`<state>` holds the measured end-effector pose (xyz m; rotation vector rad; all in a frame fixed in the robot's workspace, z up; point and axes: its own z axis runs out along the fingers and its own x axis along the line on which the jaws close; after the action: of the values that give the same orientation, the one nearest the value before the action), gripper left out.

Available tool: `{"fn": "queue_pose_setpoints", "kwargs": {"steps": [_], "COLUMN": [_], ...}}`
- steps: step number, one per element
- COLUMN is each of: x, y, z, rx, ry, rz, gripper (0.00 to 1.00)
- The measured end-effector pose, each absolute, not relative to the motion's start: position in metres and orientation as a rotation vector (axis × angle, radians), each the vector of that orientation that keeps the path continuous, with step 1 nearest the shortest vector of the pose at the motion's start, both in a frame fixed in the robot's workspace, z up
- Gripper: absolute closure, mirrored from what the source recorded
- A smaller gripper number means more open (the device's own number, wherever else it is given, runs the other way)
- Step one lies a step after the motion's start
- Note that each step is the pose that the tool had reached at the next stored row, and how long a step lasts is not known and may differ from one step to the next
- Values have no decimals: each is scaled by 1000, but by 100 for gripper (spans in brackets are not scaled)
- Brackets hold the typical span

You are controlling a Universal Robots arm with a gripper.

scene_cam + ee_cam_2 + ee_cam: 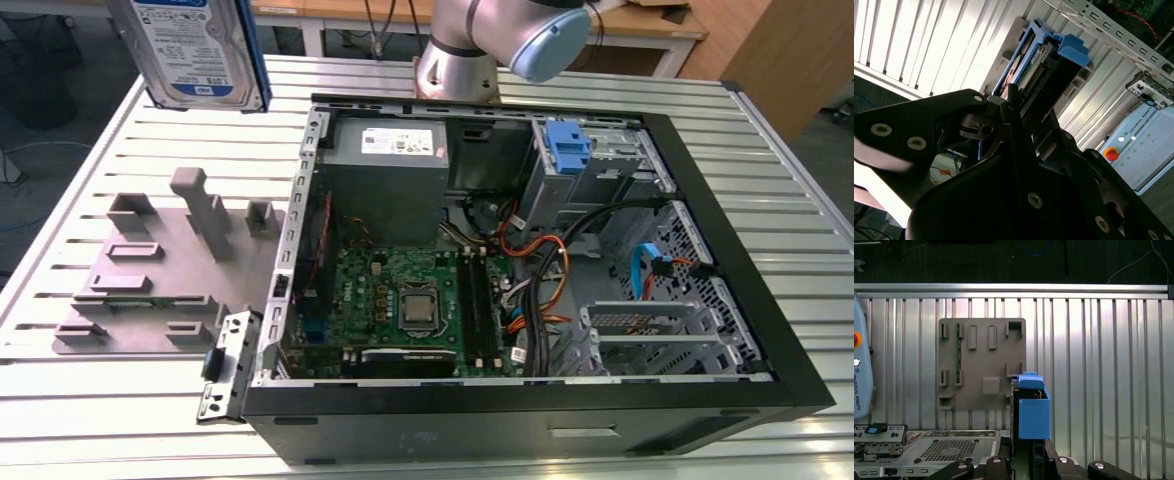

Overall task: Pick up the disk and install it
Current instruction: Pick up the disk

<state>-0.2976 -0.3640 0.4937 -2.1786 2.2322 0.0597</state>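
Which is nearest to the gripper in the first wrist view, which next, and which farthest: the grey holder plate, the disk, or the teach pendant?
1. The disk, held in the gripper.
2. The grey holder plate, flat on the table beneath.
3. The teach pendant, off past the plate.

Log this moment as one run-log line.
claw: shut on disk | disk: held in air, clear of grey fixture | computer case: open, disk not yet installed
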Motion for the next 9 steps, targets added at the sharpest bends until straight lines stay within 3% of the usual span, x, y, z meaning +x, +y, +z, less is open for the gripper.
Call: {"fn": "queue_pose_setpoints", "kwargs": {"steps": [9], "x": [-276], "y": [-364], "z": [494], "rx": [-2179], "ry": [2232], "rz": [60], "gripper": [65]}}
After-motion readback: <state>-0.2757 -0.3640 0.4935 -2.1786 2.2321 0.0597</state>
